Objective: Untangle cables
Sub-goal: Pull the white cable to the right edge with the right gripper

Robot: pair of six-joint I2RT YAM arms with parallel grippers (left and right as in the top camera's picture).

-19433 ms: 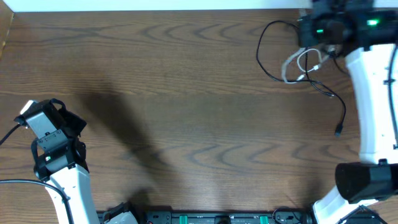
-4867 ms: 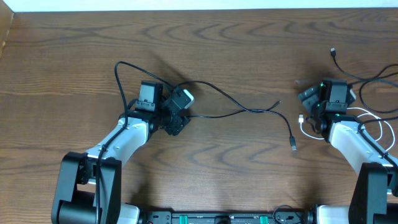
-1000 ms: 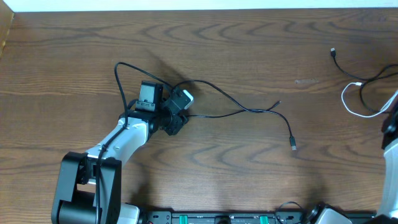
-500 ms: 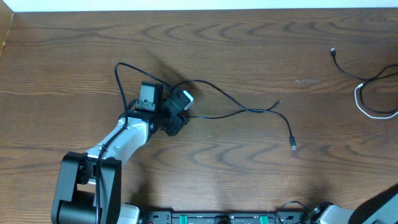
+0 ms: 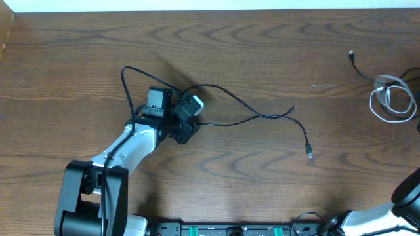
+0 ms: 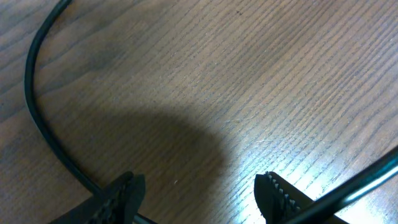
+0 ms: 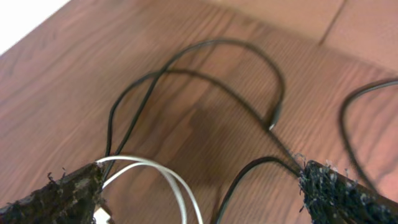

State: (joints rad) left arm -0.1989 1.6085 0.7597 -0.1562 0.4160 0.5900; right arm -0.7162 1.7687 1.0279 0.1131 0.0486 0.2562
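Far right, white cable [image 5: 372, 105] loops; black cable [image 5: 262, 117] central, well apart.

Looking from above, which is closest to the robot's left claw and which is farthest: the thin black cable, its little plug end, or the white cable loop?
1. Thin black cable: runs right past the left claw.
2. Its small plug end: further right, lower down.
3. White cable loop: far right edge.
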